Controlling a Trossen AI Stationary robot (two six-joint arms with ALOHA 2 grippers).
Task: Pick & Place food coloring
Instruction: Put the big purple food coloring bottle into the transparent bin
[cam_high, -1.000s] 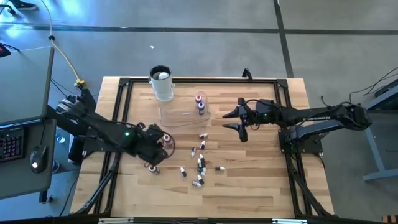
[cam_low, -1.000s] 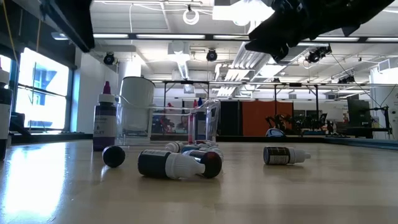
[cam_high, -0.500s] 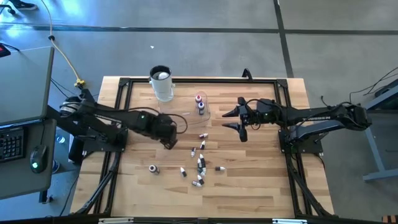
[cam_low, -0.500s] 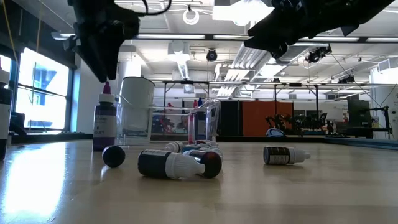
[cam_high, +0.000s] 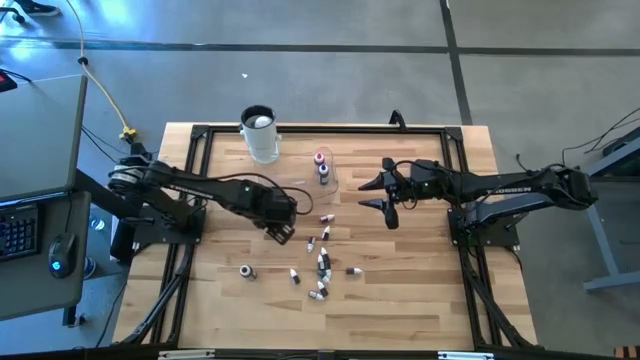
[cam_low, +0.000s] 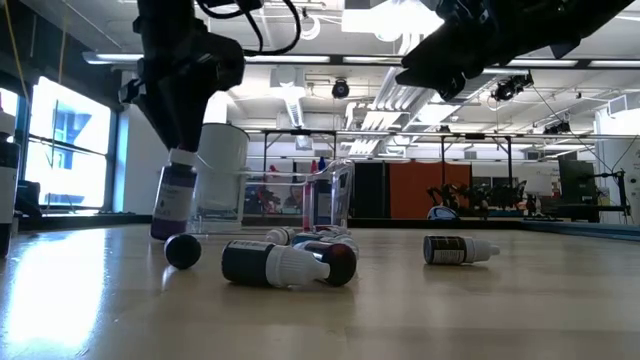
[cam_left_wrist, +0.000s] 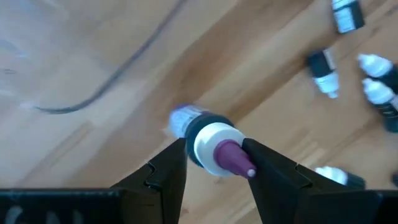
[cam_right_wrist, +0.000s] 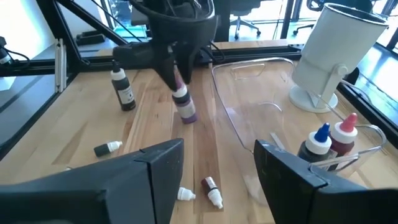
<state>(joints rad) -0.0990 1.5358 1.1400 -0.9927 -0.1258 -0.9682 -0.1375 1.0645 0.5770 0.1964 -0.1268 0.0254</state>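
The food coloring bottles are tiny droppers. One with a purple body, a white collar and a purple tip stands tilted under my left gripper, just near the clear tray. It also shows in the low view as a tilted bottle. My left gripper is not yet shut on it. Several more bottles lie loose on the wood. Two stand in the tray. My right gripper hovers open to the right of the tray, touching nothing. My left gripper is around the purple bottle's tip, one finger on each side. The fingers come from above, pointing down. The bottle leans tilted below them. Whether its base rests on the table I cannot tell.
A tall white cup stands at the tray's far left corner. One dark bottle stands upright alone toward the near left. A black frame runs round the table top. Bare wood lies on the table's right half.
My left gripper has moved from the near left, beside the lone upright bottle, toward the far and right, then come down over the purple bottle, its tip now between the open fingers. That bottle stood upright before and is now tipped. My right arm kept still.
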